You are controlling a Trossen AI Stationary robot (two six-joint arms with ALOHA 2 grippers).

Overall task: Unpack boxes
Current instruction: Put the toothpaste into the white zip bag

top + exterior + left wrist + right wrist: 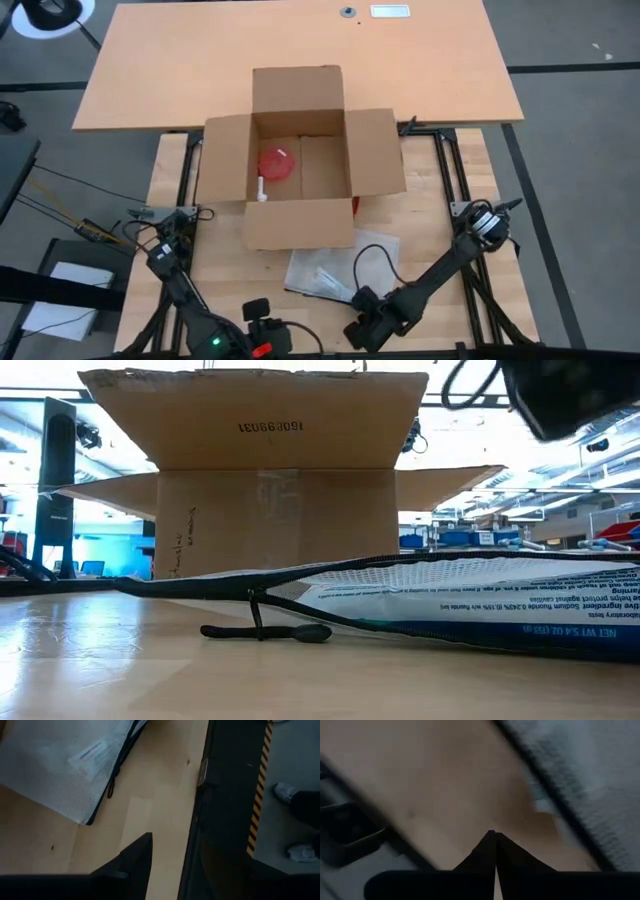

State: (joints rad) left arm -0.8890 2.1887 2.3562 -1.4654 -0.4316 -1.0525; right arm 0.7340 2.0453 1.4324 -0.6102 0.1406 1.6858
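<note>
The brown cardboard box stands on its bottom in the middle of the table, with all its flaps folded out. A red item and a small white piece lie inside it. A white mesh bag lies flat on the table in front of the box. My right gripper is shut over bare wood by the bag's near edge, with nothing seen between its fingers. My left gripper hangs near the table's front edge, left of the right one.
A black cable loops beside the bag. A small red piece shows next to my left gripper at the front edge. A bigger table adjoins behind. A person's shoes stand on the floor past the front edge.
</note>
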